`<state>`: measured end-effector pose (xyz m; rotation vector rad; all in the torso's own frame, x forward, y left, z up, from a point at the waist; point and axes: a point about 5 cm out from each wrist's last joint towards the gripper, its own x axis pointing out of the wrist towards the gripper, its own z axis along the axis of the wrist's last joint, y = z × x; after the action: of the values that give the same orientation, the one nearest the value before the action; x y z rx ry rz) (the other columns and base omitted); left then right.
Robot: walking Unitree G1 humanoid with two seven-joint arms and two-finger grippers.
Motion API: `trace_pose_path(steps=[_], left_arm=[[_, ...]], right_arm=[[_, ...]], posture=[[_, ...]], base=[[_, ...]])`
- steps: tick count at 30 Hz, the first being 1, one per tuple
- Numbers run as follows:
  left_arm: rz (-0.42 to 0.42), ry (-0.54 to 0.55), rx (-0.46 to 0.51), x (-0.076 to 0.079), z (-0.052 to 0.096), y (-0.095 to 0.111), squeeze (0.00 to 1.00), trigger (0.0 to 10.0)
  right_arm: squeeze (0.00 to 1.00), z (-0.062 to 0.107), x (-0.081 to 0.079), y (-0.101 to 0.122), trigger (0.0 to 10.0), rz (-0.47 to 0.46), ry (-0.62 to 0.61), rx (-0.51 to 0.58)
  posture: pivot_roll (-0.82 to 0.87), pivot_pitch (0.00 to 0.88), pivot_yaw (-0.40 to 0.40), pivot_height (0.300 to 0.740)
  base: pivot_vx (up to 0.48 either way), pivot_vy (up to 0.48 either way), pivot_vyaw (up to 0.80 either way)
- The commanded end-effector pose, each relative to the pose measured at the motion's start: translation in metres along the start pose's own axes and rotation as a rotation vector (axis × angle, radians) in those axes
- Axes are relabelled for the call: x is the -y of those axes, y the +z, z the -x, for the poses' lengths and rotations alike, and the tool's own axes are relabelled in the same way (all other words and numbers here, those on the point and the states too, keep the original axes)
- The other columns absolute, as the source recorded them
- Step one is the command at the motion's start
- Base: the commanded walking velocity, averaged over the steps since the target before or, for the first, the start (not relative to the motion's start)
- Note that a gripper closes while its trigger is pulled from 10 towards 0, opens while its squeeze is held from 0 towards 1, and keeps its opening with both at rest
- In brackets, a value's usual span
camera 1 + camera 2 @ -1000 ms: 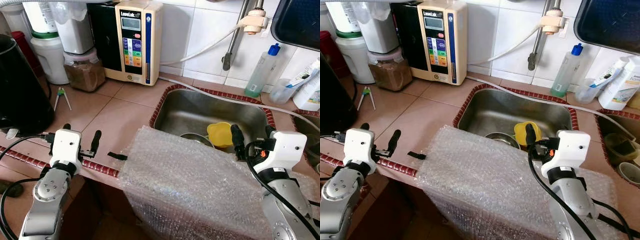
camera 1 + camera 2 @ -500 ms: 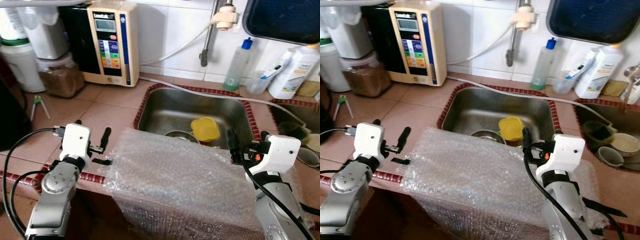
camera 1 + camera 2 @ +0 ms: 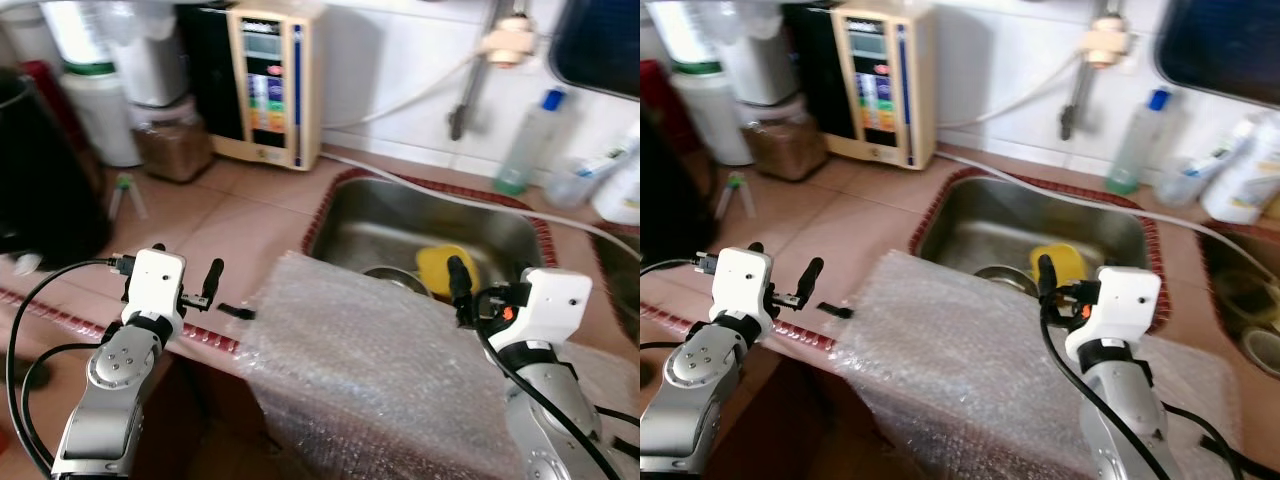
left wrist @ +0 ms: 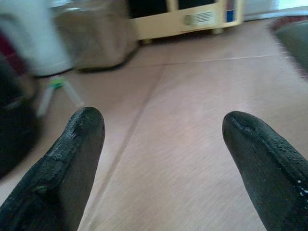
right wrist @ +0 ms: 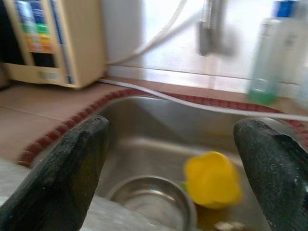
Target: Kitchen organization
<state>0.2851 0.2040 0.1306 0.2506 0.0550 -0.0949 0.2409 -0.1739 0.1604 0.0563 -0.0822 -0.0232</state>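
Bubble wrap (image 3: 380,350) lies across the lower middle of the left eye view, draped over the front edge of the tiled worktop (image 3: 230,215) and partly over the near rim of the sink (image 3: 520,225). In the sink sit a yellow cup (image 3: 440,268) and a steel bowl (image 5: 154,195), side by side, just past the wrap's far edge.

At lower left the left pincer (image 3: 185,280) hovers over the worktop's edge, its fingers (image 4: 77,144) spread apart with nothing between them; a small black strip (image 3: 235,311) lies just beside it, between pincer and wrap. At lower right the right pincer (image 5: 173,144) is above the wrap, pointing into the sink, its fingers (image 5: 72,163) wide apart and empty.

Along the wall at upper left stand a beige water unit (image 3: 272,85), a jar of brown stuff (image 3: 170,145) and a white container (image 3: 100,110). A bottle (image 3: 525,145) stands at upper right; blur leaves its label unreadable, and it is perhaps dish soap.
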Motion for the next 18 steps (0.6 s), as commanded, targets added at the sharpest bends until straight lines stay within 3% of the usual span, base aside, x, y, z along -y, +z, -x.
trace_pose_path(steps=[1,10,18], left_arm=[[-0.009,-0.025,0.013,0.0026,-0.0003,0.0051,0.0,10.0],[-0.067,-0.047,0.016,0.001,-0.0001,0.0055,0.0,10.0],[-0.068,-0.057,0.004,0.0052,0.0009,0.0029,0.0,10.0]], right_arm=[[0.0,0.0,0.0023,0.0045,10.0,-0.003,-0.009,0.018],[0.0,-0.0003,0.0038,0.0033,10.0,-0.016,-0.019,0.017],[0.0,-0.0002,0.0087,0.0027,10.0,-0.012,-0.028,0.011]], posture=[[0.1,0.0,0.006,0.74],[0.1,0.0,0.01,0.74],[0.1,0.0,0.009,0.74]], base=[[0.0,0.0,0.8],[0.0,0.0,0.09],[0.0,0.0,0.0]])
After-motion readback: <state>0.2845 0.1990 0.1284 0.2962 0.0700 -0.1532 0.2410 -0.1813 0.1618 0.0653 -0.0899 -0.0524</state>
